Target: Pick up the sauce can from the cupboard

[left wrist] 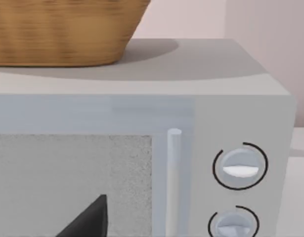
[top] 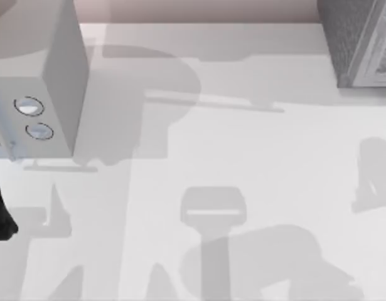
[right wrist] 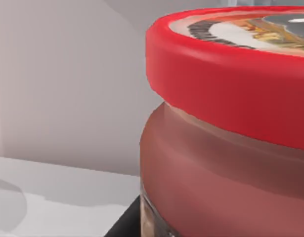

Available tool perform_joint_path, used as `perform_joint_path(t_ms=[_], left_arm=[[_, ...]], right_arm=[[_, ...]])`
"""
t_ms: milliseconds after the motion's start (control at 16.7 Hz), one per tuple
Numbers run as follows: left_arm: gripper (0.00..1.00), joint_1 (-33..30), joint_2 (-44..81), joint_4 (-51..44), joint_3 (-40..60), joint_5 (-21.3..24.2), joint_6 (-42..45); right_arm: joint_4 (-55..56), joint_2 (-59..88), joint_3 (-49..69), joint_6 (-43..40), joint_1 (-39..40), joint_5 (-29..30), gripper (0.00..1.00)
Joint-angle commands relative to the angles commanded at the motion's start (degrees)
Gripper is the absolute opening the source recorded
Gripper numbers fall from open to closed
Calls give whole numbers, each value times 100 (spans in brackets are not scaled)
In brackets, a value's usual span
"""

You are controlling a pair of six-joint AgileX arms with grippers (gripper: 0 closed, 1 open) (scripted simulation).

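- We judge the step in hand to be the handling of the can by our right arm: in the right wrist view the sauce can [right wrist: 231, 128] sits very close to the camera, at the right of the frame, its red rim towards the upper right.
- A pale wall stands behind the can and a light floor lies at the lower left of that frame, so we take it to be out of the cupboard [top: 359, 41], which sits in the upper right corner of the top view.
- We cannot tell whether our right gripper is released or clenched on the can.
- Next, we reckon, a firm hold on the can must be confirmed.
- Our left arm [top: 1, 210] rests at the lower left edge of the top view, facing the microwave [left wrist: 191, 113]; its grip state we cannot tell.
- Count: one can, one cupboard, one microwave with two dials [left wrist: 239, 165], one basket [left wrist: 63, 29] on top of it.
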Motion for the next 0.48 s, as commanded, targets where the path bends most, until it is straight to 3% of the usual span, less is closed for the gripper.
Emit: perform_joint_path(t_ms=[480], left_arm=[[100,0,0,0,0,0,0]], right_arm=[[3566,4285,551,75,-989,-2476,0]])
